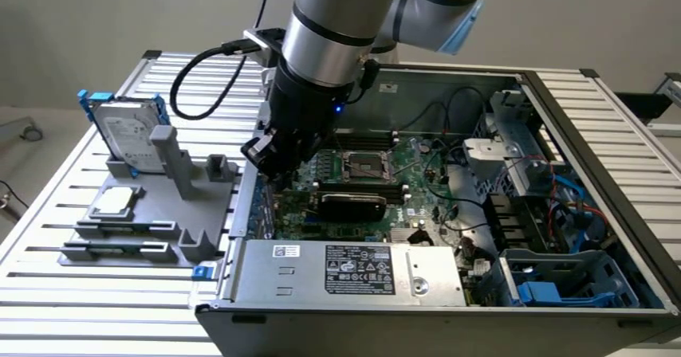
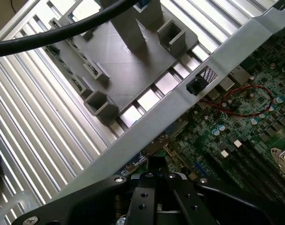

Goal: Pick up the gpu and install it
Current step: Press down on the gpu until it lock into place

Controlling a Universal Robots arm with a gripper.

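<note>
Pincer (image 1: 270,168) closed, low inside the open grey metal computer case (image 1: 596,126), hard by its wall on the exterior view's left, above the green motherboard (image 1: 431,186). Thin flat black-shrouded gpu (image 1: 352,204) seemingly standing on the board just beside the pincer, below the square silver processor socket (image 1: 365,164). The fingers do not pinch its near end. Judged: seating stage. Best done by keeping the card upright and square to its slot, bracket end against the case wall, then pressing straight down, evenly, without twisting or forcing.
</note>
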